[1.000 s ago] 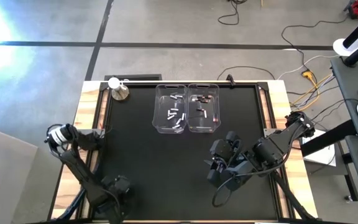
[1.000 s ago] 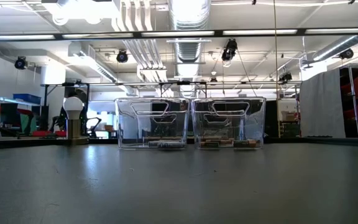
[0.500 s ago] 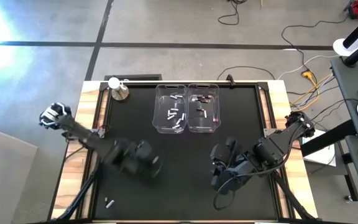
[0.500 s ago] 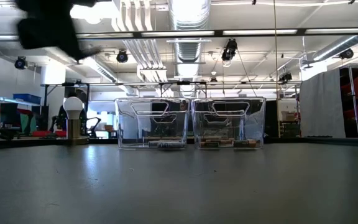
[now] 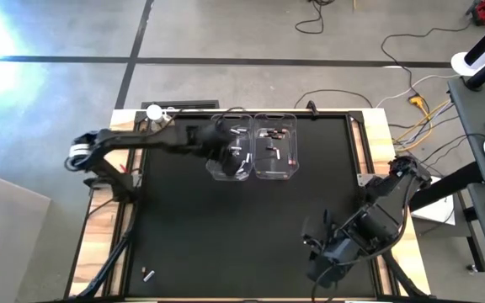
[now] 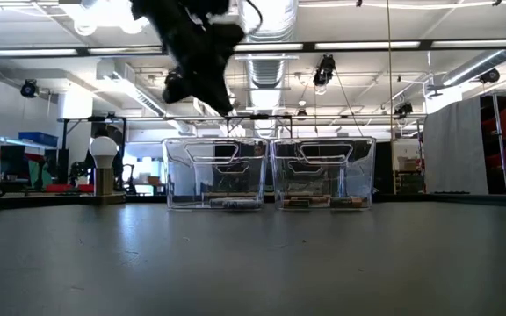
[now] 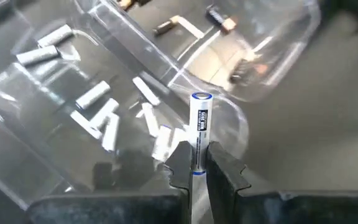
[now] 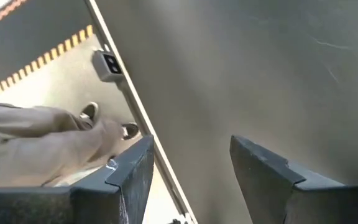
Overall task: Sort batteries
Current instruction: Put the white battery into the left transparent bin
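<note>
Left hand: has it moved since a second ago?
Yes. The left hand, shut on a battery, has swung from the table's near left corner to above the left bin, beside the light bulb.

Bare mat [image 5: 226, 227] before bins [image 5: 253, 160]

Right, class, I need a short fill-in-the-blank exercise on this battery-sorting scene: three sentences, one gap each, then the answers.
1. The left claw is shut on a silvery-white ____, held above the left bin.
2. The dark batteries with reddish marks lie in the ____ bin.
3. Two stray batteries lie on the black mat near the table's front-____ corner.

Missing words: battery; right; left
</note>
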You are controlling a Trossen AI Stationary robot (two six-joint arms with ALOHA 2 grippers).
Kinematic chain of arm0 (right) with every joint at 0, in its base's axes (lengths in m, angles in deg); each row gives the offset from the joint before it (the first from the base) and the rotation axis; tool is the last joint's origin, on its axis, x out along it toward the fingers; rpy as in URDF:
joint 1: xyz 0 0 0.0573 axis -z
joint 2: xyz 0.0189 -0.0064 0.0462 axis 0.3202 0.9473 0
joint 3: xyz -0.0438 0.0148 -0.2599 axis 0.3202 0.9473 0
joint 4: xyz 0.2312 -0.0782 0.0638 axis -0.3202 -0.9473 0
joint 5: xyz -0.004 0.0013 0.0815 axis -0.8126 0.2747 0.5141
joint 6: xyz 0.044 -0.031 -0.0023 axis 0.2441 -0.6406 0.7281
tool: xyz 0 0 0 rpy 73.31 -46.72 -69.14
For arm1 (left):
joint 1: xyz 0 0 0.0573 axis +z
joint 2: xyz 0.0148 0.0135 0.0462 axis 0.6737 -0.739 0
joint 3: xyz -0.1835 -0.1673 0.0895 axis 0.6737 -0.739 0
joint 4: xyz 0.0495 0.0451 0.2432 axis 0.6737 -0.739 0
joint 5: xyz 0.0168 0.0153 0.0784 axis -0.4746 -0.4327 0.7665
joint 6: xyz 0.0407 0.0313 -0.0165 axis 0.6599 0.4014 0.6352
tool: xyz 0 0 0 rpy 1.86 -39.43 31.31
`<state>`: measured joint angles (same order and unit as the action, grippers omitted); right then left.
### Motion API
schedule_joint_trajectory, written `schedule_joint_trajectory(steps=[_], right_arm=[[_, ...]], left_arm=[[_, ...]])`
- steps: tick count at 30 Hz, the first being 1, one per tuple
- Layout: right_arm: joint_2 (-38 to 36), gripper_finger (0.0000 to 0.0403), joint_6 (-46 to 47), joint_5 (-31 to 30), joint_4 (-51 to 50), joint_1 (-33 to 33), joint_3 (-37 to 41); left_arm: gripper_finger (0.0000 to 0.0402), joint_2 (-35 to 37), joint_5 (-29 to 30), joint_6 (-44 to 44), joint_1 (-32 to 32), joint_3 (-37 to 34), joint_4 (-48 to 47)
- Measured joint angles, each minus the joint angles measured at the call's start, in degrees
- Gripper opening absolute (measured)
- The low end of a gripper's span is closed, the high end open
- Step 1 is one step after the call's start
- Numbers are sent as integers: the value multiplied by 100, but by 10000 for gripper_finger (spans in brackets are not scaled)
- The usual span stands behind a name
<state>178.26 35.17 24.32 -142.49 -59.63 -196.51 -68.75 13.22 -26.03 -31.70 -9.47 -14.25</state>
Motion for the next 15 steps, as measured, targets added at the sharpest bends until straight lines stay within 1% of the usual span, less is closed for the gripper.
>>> schedule_joint_trajectory(steps=[3, 6, 8, 12, 15], right_arm=[[0, 203, 123, -4, -217, -47, 2], [0, 203, 221, -9, -371, -45, 4], [0, 203, 269, -10, -415, -43, 4], [0, 203, 440, -13, -411, -74, 4], [0, 203, 729, -11, -411, -152, 4]], left_arm=[[7, -598, -222, 635, 397, 547, -372], [7, -1302, -225, 1242, 625, 1274, -994], [7, -1775, -204, 1804, 696, 1812, -1482], [7, -2582, 223, 3345, 745, 2764, -2585], [7, -3120, 275, 4286, 821, 3094, -3274]])
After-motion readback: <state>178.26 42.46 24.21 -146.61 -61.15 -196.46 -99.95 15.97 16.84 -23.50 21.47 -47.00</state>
